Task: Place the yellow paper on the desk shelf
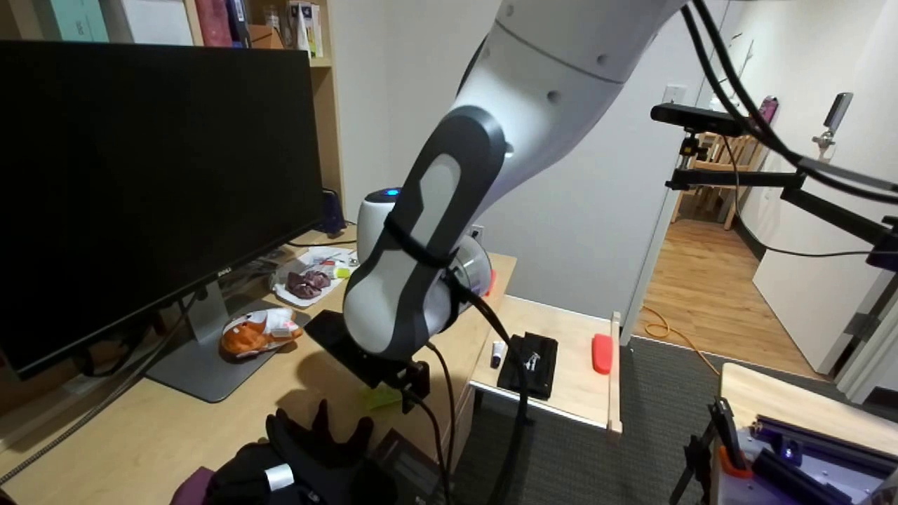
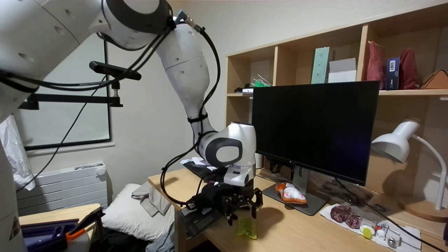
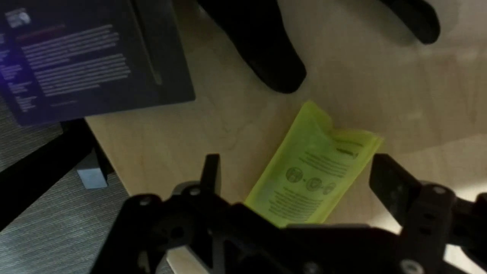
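The yellow paper [image 3: 312,171] is a flat yellow-green packet with printed text, lying on the desk near its edge. It also shows in both exterior views [image 1: 382,398] [image 2: 247,228], partly covered by the gripper in an exterior view. My gripper [image 3: 296,167] is open and empty, pointing down above the paper. In the wrist view the paper lies between the two fingers, its lower end hidden by the gripper body. The gripper also shows in an exterior view [image 2: 243,214]. The desk shelf [image 1: 577,337], a pale-wood panel lower than the desktop, is beyond the desk's end.
On the shelf lie a black pouch [image 1: 530,365], a small tube [image 1: 497,354] and a red oblong object [image 1: 602,353]. A dark box [image 3: 87,57] and black glove-like fingers [image 3: 266,49] are near the paper. A monitor [image 2: 315,133] and orange plush [image 2: 290,193] stand behind.
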You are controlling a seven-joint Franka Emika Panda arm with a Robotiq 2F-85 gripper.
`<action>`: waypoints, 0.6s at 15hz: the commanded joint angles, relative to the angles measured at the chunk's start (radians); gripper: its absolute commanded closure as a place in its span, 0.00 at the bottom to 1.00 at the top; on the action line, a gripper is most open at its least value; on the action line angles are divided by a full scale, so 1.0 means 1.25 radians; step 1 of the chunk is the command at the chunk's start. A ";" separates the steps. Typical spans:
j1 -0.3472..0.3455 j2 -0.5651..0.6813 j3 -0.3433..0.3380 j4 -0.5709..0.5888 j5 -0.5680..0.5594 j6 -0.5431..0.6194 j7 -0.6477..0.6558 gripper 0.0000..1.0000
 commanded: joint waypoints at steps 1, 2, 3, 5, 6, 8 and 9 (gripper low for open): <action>0.017 0.061 -0.022 0.066 0.012 -0.004 0.065 0.00; 0.003 0.074 -0.011 0.081 0.021 -0.009 0.069 0.00; -0.008 0.081 -0.002 0.092 0.027 -0.013 0.069 0.00; -0.033 0.088 0.021 0.105 0.039 -0.020 0.057 0.00; -0.045 0.086 0.032 0.107 0.046 -0.027 0.048 0.06; -0.063 0.086 0.049 0.113 0.055 -0.042 0.039 0.33; -0.071 0.086 0.056 0.118 0.057 -0.048 0.035 0.39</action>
